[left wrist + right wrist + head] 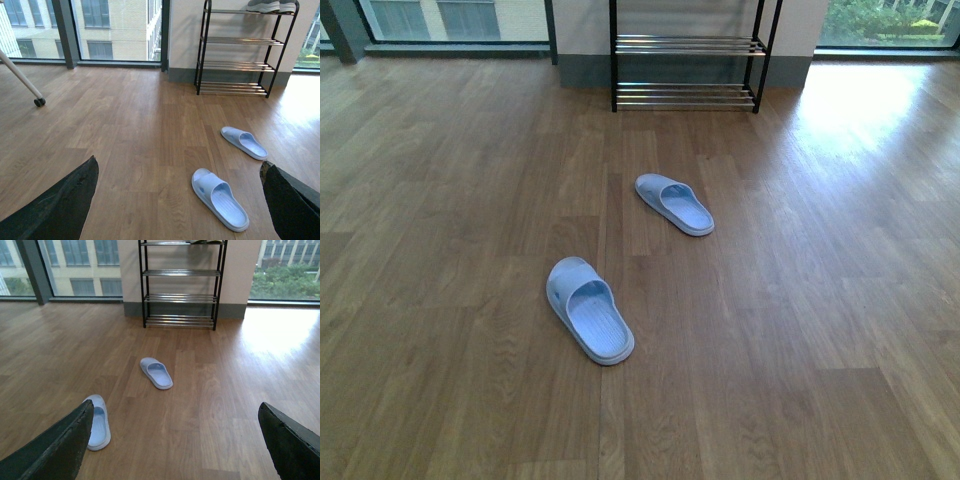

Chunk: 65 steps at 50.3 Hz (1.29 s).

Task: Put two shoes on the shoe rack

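Observation:
Two light-blue slide shoes lie on the wood floor. The nearer one [590,310] [220,198] [97,422] is apart from the farther one [675,203] [244,142] [156,373]. The black-framed shoe rack [688,45] [232,65] [180,273] with chrome bars stands against the back wall. A grey sneaker pair [270,6] with white soles rests on its top tier. My left gripper [179,165] is open above the floor, short of the nearer slide, holding nothing. My right gripper [176,406] is open too, with bare floor between its fingers. Neither arm shows in the front view.
Floor-to-ceiling windows [115,30] flank the wall strip behind the rack. A slanted pale leg on a small caster [39,102] stands at the far left. Sunlight glares on the floor [860,100] to the right of the rack.

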Motion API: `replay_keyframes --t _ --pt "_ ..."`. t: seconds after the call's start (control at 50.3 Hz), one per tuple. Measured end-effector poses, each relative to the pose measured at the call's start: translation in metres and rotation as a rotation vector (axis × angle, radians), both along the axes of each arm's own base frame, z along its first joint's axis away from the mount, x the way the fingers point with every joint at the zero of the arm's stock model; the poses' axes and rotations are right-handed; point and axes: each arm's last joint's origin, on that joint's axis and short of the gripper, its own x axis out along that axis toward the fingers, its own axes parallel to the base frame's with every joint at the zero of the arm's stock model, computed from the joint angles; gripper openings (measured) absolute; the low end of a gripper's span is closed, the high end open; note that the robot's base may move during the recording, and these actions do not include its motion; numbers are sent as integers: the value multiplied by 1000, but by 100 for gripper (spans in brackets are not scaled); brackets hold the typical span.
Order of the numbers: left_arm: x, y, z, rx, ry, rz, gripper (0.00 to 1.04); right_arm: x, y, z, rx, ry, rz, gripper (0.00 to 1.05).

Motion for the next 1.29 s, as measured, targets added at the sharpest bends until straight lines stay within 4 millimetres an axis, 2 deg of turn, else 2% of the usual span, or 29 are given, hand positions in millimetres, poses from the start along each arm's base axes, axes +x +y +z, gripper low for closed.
replay_keyframes --t 1.293 --pt "0 0 0 0 0 3 95 0 0 0 0 0 4 95"
